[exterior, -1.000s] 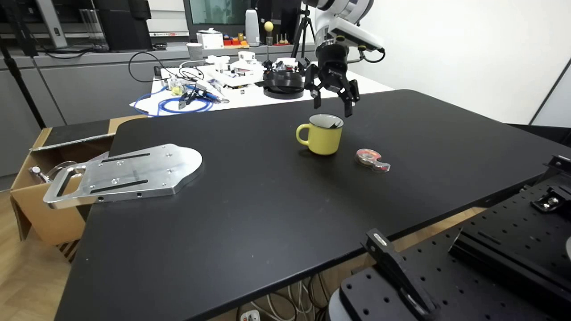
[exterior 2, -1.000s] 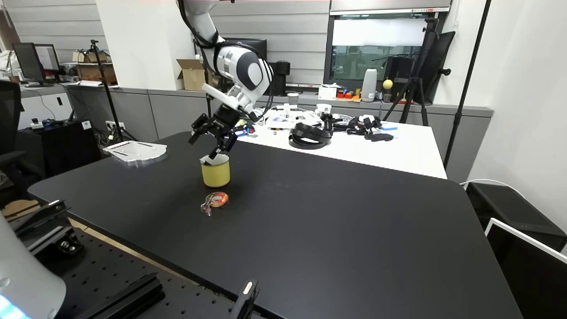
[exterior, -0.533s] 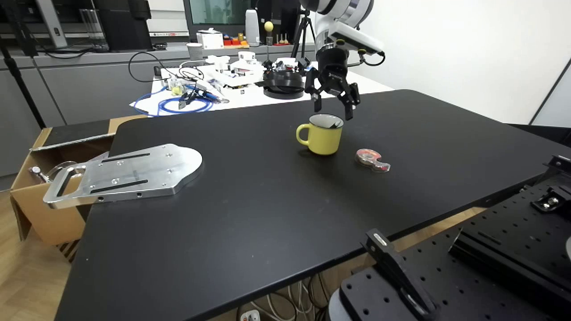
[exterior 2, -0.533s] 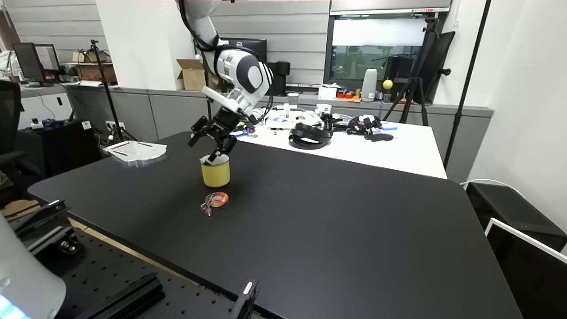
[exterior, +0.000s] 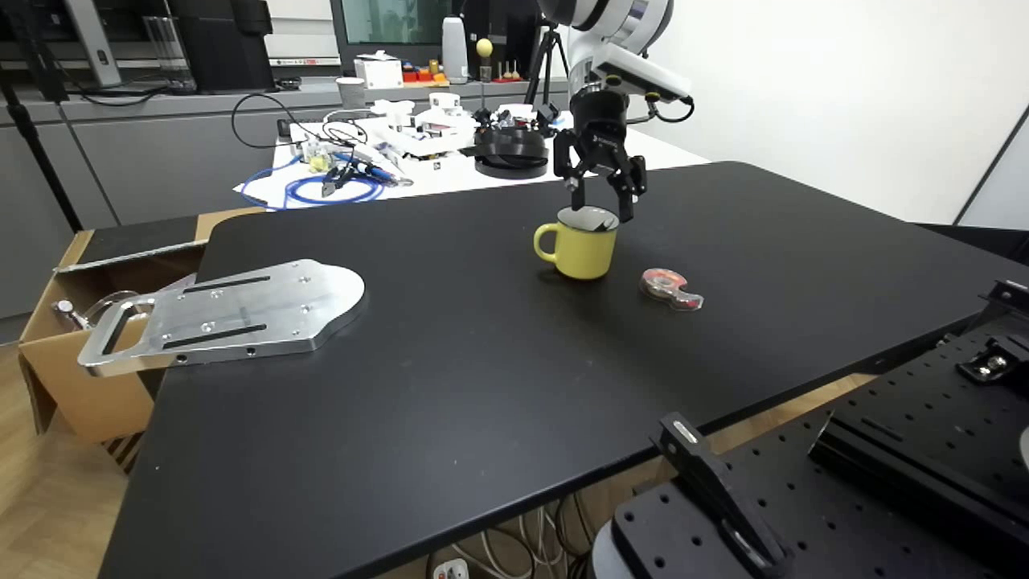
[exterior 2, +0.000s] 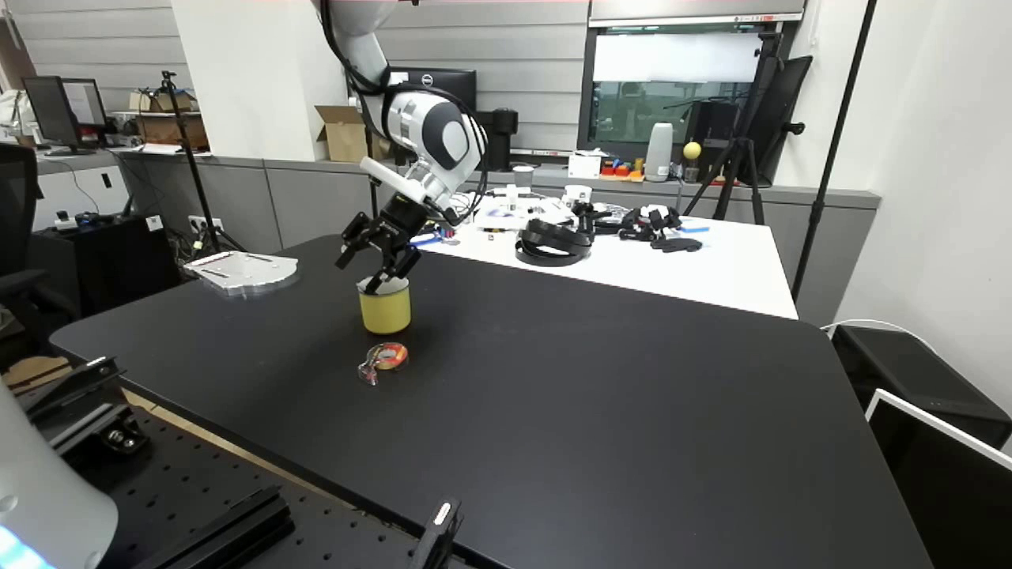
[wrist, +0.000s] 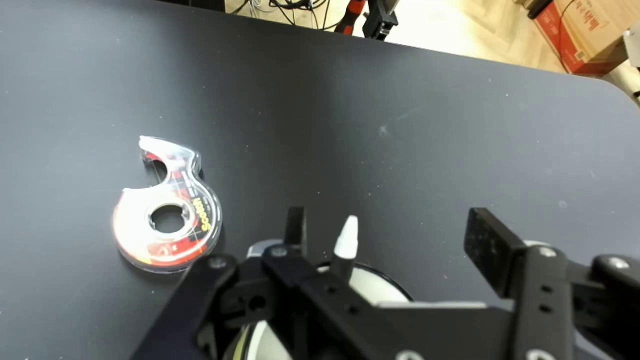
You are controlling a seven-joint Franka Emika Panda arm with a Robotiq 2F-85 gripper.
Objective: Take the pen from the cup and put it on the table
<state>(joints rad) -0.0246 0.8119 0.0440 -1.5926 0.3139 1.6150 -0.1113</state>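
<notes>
We have the gripper (exterior: 601, 204) spread wide, holding nothing, close at the mouth of the cup (exterior: 584, 253), where the pen (wrist: 346, 246) leans white tip up, cup upright on the table (exterior: 450, 386) near the tape dispenser (wrist: 134, 222).

In the wrist view, the jaws hide most of the cup (wrist: 375, 287) and the lower part of the pen (wrist: 347, 241).

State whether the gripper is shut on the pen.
No, the wrist view shows the gripper open, jaws wide apart, not clamping the pen.
</notes>
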